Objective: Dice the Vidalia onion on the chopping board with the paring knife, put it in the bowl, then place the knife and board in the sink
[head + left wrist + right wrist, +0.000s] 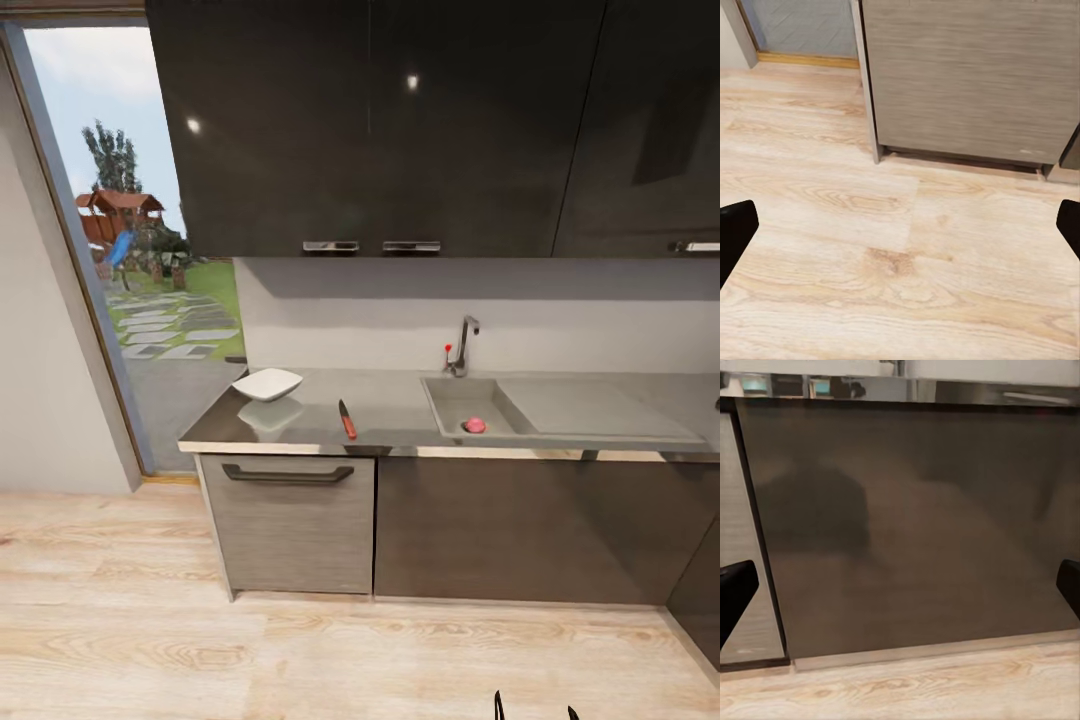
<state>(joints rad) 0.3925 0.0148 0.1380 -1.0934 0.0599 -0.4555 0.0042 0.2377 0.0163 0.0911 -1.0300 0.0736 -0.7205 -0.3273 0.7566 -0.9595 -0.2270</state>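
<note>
Both grippers spread wide, the left gripper (900, 232) over pale wood floor (870, 247) and the right gripper (900, 592) facing a dark cabinet door (915, 525), nothing between the fingers of either.

From the head view, going left to right: an open doorway (130, 250) onto a garden, then the countertop (390, 405) with the bowl (267, 384), which looks bare inside, near its left end; the paring knife (347, 419) lies just beside the front edge, red-orange handle toward the robot; further right the sink (445, 400) holds the Vidalia onion (475, 425) by the basin's front wall, with the tap (462, 345) behind and the drainboard (590, 405) to its right. The left wrist view adds a wood-grain cabinet front (967, 75) down at floor level, and the right wrist view adds the glossy door with blurred reflections.
</note>
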